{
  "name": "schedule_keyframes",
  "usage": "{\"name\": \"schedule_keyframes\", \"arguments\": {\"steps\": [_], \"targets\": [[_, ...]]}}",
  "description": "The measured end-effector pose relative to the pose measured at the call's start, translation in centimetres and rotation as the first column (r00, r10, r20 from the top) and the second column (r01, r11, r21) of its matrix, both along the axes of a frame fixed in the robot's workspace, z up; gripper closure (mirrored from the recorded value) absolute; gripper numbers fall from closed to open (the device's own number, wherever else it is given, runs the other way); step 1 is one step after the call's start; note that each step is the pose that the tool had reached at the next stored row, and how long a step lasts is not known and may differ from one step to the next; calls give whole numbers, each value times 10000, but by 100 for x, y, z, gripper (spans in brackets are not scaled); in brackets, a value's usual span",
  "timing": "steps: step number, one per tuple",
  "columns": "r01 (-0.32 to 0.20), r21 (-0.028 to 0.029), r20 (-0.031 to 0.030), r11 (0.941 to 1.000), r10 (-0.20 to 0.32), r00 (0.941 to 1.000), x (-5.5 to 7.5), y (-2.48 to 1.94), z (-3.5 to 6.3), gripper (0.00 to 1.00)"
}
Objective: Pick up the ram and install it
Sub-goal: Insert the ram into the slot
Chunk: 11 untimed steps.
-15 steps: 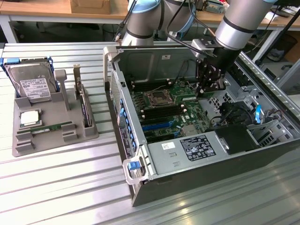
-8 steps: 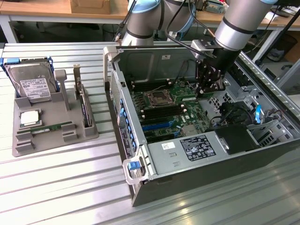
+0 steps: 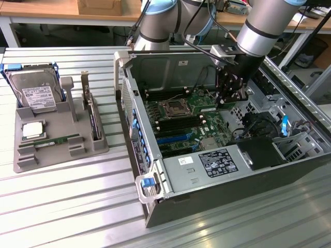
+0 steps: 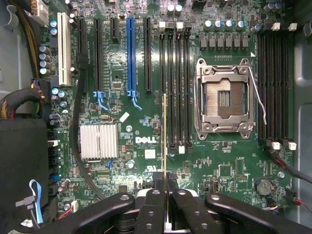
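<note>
Gripper clamped on 1 ram, stick held edge-on between its fingertips, extending outward above motherboard slots.

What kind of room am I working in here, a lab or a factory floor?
Most likely a lab or workshop test bench. An opened computer case lies on a ribbed metal table, a grey fixture holds spare parts, and wooden workbenches stand behind.
</note>
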<state>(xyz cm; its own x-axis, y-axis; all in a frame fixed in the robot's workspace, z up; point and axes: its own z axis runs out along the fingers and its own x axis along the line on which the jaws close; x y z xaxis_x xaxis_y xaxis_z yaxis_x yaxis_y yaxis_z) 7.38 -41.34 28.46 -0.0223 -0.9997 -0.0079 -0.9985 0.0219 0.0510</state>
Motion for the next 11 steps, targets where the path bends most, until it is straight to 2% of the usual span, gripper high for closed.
{"name": "schedule_keyframes", "arguments": {"steps": [11], "targets": [[0,-1,0,10000,0,10000,0,0,-42,88]]}}
